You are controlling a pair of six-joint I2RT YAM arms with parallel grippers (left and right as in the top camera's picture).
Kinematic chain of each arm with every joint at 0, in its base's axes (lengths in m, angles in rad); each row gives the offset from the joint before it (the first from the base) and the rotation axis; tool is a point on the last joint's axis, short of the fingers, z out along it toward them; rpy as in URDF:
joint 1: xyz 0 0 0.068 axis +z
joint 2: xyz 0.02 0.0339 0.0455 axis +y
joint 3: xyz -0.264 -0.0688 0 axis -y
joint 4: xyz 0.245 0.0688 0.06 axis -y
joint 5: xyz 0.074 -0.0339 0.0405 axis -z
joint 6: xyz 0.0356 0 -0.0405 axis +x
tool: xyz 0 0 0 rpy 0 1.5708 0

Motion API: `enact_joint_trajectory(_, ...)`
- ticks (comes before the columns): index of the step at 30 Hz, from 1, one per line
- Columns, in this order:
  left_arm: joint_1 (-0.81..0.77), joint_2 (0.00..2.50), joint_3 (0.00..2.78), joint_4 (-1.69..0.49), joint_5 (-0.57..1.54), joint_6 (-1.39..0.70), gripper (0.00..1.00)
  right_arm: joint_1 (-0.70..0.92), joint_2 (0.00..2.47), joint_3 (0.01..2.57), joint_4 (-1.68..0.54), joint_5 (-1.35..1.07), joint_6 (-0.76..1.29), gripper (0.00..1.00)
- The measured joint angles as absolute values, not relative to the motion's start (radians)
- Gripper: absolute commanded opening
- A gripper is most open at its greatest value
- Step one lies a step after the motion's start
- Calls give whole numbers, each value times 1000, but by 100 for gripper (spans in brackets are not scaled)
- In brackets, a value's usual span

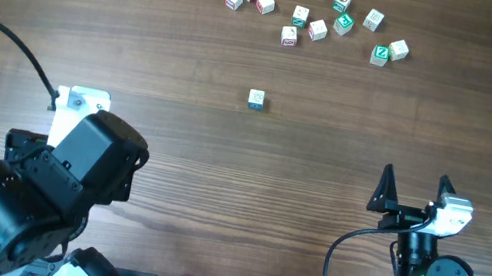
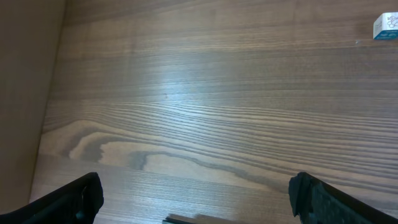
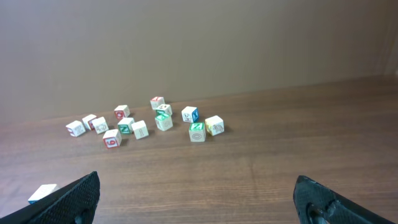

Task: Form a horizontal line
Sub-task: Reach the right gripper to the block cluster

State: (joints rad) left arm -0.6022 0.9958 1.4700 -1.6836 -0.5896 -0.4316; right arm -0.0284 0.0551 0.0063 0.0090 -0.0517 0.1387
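No horizontal line of three cubes shows in any view. One blue-printed pale cube [image 1: 256,99] stands alone mid-table. It also shows at the top right of the left wrist view [image 2: 387,26] and at the bottom left of the right wrist view [image 3: 42,192]. My left gripper [image 2: 196,199] is open and empty, high over bare wood, well to the near left of that cube. My right gripper [image 1: 414,191] is open and empty at the near right, also seen in its wrist view [image 3: 196,199].
Several loose letter cubes, red-, green- and blue-printed, lie scattered at the far edge of the wooden table [image 1: 309,12], also in the right wrist view [image 3: 143,121]. The left arm's black body [image 1: 33,192] fills the near left corner. A black cable [image 1: 9,41] loops at the left.
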Motion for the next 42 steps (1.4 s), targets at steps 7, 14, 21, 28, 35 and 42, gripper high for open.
enact_joint_trajectory(7,-602,996,1470,-1684,-590,-432,100,-28,55,6,5,-113,308,100)
enact_joint_trajectory(14,-602,995,1470,-1684,-590,-432,100,-28,55,6,23,-338,929,100)
enact_joint_trajectory(21,-602,995,1470,-1684,-590,-432,100,-28,55,6,31,-463,881,100)
enact_joint_trajectory(28,-602,996,1470,-1684,-590,-432,100,-28,141,200,-62,-462,698,99)
enact_joint_trajectory(35,-601,997,1470,-1683,-586,-432,100,-28,772,671,-318,-443,506,99)
enact_joint_trajectory(42,-601,996,1470,-1683,-586,-432,100,-26,1282,1192,-662,-439,400,100)
